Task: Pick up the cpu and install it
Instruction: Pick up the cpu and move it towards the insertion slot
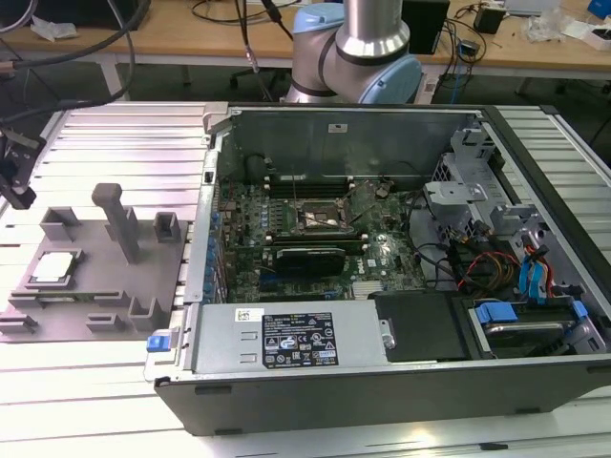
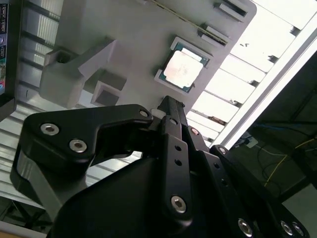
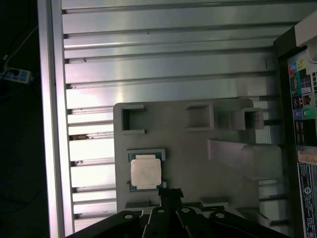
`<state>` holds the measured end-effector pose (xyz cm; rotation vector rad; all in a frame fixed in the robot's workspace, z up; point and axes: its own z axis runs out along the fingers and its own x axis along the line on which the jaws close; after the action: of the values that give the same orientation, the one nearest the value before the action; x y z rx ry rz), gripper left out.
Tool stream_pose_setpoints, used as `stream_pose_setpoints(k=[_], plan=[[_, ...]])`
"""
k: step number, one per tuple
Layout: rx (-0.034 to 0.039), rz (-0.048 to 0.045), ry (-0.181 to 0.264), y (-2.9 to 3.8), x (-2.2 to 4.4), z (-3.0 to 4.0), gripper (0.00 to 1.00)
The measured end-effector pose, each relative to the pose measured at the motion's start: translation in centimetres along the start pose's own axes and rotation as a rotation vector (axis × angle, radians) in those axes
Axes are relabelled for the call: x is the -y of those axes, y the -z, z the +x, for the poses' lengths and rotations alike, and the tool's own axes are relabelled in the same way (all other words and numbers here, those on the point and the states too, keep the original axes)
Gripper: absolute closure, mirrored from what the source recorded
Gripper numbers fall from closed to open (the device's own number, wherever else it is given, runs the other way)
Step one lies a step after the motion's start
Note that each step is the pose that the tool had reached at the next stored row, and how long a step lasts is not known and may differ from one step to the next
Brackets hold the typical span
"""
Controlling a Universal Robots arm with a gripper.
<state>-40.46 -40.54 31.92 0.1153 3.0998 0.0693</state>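
In the exterior view, the cpu (image 1: 52, 267) lies flat, silver top upward, in a seat of the grey fixture plate (image 1: 100, 277) at the exterior view's left. It is well apart from the open computer case (image 1: 334, 405), where the motherboard socket (image 1: 320, 220) sits among the boards. The base of the arm (image 1: 355, 48) stands behind the case.

In the second wrist view, the gripper (image 2: 167, 103) hangs over the plate. Its fingers are pressed together and nothing is between them. The cpu (image 2: 183, 69) rests in its seat, near the tips but not touched.

In the first wrist view, the closed tips of the gripper (image 3: 171, 191) appear just beside one corner of the cpu (image 3: 146, 173)
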Motion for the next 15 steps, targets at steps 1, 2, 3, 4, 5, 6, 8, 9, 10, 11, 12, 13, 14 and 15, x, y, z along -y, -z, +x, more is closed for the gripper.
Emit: stream_pose_setpoints(k=[1, 2, 3, 4, 5, 6, 8, 9, 10, 11, 12, 13, 14, 15], plan=[[-0.0001, 0.0, 0.0, -0.26, 0.07, 0.07, 0.89], [0.0, 0.0, 0.0, -0.56, 0.16, 0.11, 0.89], [0.0, 0.0, 0.0, -0.86, 0.25, 0.15, 0.89], [-0.0001, 0.0001, 0.0, -1.09, 0.35, 0.2, 0.89], [0.0, -0.0001, 0.0, -1.49, 0.54, 0.31, 0.89], [0.0002, -0.0001, 0.0, -1.68, 0.6, 0.36, 0.89], [0.0001, -0.0001, 0.0, -2.12, 0.73, 0.46, 0.89], [-0.0002, 0.0001, 0.0, -2.23, 0.8, 0.49, 0.89], [-0.0001, 0.0, 0.0, -2.34, 0.84, 0.53, 0.89], [0.0001, -0.0001, 0.0, -2.56, 0.88, 0.58, 0.89], [0.0, 0.0, 0.0, -2.68, 0.91, 0.63, 0.89], [-0.0001, 0.0001, 0.0, -2.8, 0.94, 0.71, 0.89], [0.0, 0.0, 0.0, -3.0, 0.96, 0.79, 0.89], [0.0001, -0.0001, 0.0, -3.16, 0.97, 0.86, 0.89]])
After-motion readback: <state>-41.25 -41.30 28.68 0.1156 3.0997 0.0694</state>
